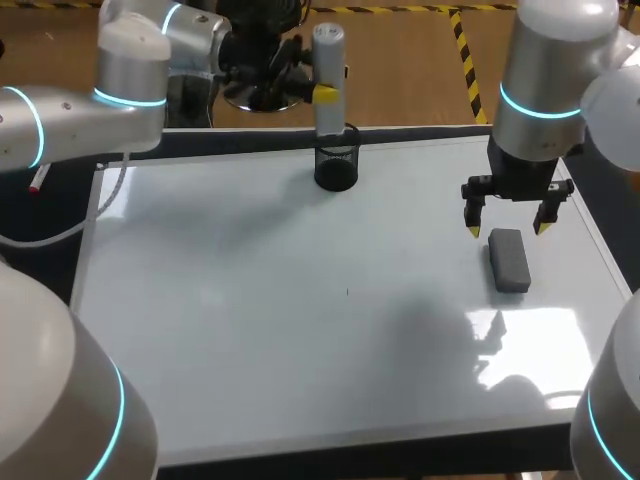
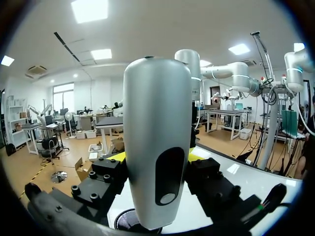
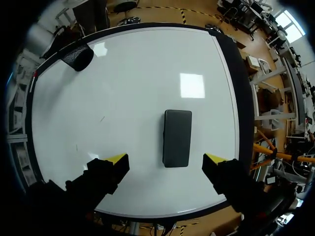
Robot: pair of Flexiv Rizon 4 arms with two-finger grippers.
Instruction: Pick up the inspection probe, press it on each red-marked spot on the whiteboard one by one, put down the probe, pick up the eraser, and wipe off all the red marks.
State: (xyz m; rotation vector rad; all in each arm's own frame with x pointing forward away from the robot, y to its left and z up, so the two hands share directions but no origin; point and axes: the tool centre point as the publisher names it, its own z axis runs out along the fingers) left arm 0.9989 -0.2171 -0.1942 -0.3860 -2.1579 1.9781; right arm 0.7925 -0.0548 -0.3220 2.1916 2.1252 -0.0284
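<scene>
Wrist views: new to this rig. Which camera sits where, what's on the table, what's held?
A robot with two arms, each ending in a two-fingered gripper with yellow tips. The head view looks down from above and behind; each round picture comes from a camera on one wrist. Below lies a whiteboard, with a black mesh cup at its far edge and a grey eraser near its right side. The left gripper is shut on the silver inspection probe, upright over the cup. The right gripper is open above the eraser. Two small red marks show on the whiteboard.
</scene>
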